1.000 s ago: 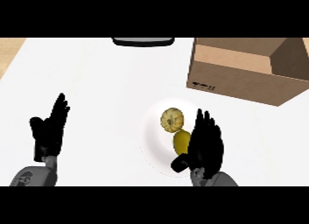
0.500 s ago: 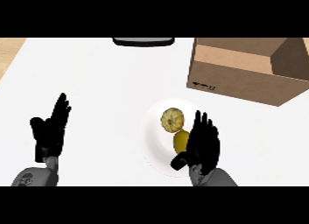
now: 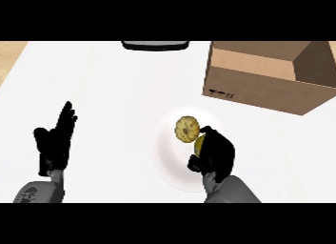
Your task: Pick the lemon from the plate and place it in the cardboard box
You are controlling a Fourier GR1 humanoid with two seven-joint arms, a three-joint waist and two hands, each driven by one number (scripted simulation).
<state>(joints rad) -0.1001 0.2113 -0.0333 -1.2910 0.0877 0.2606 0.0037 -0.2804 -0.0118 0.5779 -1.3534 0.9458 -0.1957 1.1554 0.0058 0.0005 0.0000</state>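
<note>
A white plate [image 3: 169, 159] lies on the white counter at centre right. On it a sliver of the yellow-green lemon [image 3: 196, 145] shows at the left edge of my right hand [image 3: 214, 152], whose fingers curl down over the lemon and hide most of it. A round yellow-brown speckled item [image 3: 187, 128] rests on the plate just above the hand. The open cardboard box [image 3: 258, 88] stands at the upper right, beyond the plate. My left hand [image 3: 55, 139] is open at the lower left, fingers up, resting.
A dark object [image 3: 155, 45] sits at the counter's far edge, top centre. Wooden floor shows past the counter's left edge [image 3: 3, 57].
My right hand's fingers have curled down from straight and closed over the lemon on the plate. The left hand has stayed in place.
</note>
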